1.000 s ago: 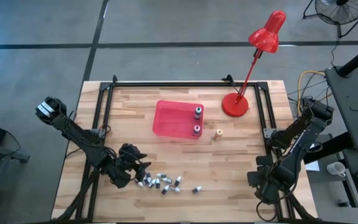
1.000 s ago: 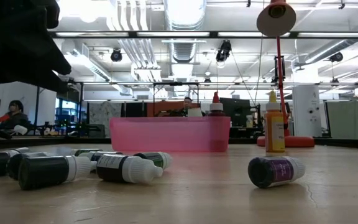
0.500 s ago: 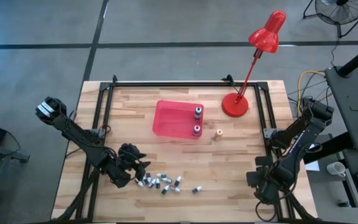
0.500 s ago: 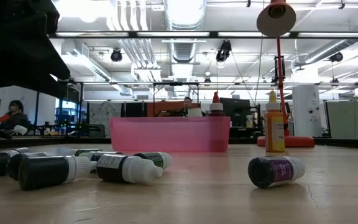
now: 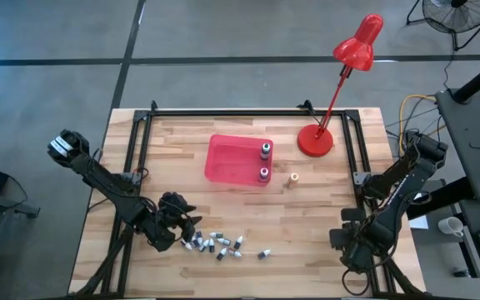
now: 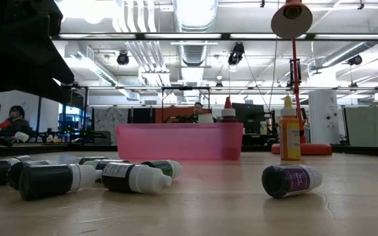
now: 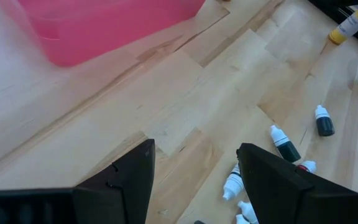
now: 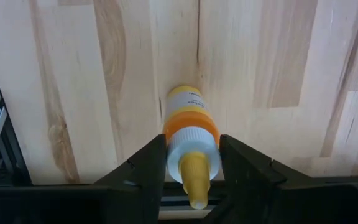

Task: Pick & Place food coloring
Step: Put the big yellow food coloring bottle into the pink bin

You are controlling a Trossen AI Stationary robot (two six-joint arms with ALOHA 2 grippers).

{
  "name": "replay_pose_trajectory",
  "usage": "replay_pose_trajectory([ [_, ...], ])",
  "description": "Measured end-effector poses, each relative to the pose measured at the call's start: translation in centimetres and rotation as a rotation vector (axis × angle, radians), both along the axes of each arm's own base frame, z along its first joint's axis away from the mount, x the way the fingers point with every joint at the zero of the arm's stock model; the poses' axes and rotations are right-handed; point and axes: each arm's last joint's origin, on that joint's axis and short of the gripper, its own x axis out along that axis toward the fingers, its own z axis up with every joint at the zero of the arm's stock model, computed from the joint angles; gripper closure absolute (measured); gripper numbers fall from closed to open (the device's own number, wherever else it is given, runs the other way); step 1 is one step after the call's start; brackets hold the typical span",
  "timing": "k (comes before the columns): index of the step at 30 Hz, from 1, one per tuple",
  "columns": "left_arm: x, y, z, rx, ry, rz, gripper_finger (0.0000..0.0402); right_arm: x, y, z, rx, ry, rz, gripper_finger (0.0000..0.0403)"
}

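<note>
A tray (image 5: 232, 162) sat mid-counter (image 5: 323, 217) with two bottles (image 5: 265, 162) standing along its right wall. The lamp base (image 5: 314, 141) stood toward the back right corner. Vials (image 5: 215, 244) lay scattered near the front edge, left of centre.

Before me lies a light wooden plank worktop (image 5: 307, 217), edged by a black metal frame (image 5: 223, 112). Near its middle sits a shallow red rectangular plastic tray (image 5: 232, 158), which looks translucent pink from table height (image 6: 176, 141). At the far right corner stands a red desk lamp (image 5: 358, 42), its round base (image 5: 315, 140) resting on the wood and its thin stem leaning outward to the shade. Around the worktop I see grey floor (image 5: 57, 50) and a fan (image 5: 457, 12) at the top right. Across the room, a seated person (image 6: 13, 121) shows at the left under bright ceiling lights.
</note>
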Motion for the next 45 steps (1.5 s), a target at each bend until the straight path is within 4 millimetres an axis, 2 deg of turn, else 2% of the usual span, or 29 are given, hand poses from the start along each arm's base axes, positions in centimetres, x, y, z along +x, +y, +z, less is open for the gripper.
replay_pose_trajectory([
  [10,0.0,0.0,0.0,0.000,0.000,0.000,0.0200,0.2,-0.1,0.0,0.021,0.030,-0.027,0.0283],
  [15,0.0,0.0,0.0,0.000,0.000,0.000,0.0200,2.0,-1.0,0.8,0.049,0.023,-0.156,0.0299],
  [19,0.0,0.0,0.0,0.008,0.003,-0.007,0.0200,5.1,-2.9,2.3,0.064,-0.045,-0.290,0.0299],
  [23,0.0,0.0,0.0,0.011,0.004,-0.009,0.0200,9.2,-5.7,4.7,0.059,-0.165,-0.375,0.0299],
  [26,0.0,0.0,0.0,0.011,0.004,-0.010,0.0200,12.5,-7.9,6.6,0.042,-0.253,-0.392,0.0299],
  [29,0.0,0.0,0.0,0.006,0.007,-0.012,0.0200,15.4,-9.5,8.2,0.019,-0.301,-0.336,0.0299],
  [34,-0.1,-0.2,-0.1,-0.040,0.042,-0.048,0.0200,19.3,-11.5,9.3,-0.050,-0.274,-0.244,0.0299],
  [37,-0.2,-0.4,-0.2,-0.069,0.067,-0.077,0.0200,22.0,-13.1,10.0,-0.089,-0.317,-0.238,0.0299],
  [41,-0.4,-0.8,-0.2,-0.071,0.069,-0.098,0.0200,25.3,-15.8,11.1,-0.103,-0.375,-0.269,0.0299],
  [45,-0.6,-1.1,-0.2,-0.077,0.061,-0.109,0.0200,27.6,-19.4,10.9,-0.149,-0.345,-0.313,0.0299],
])
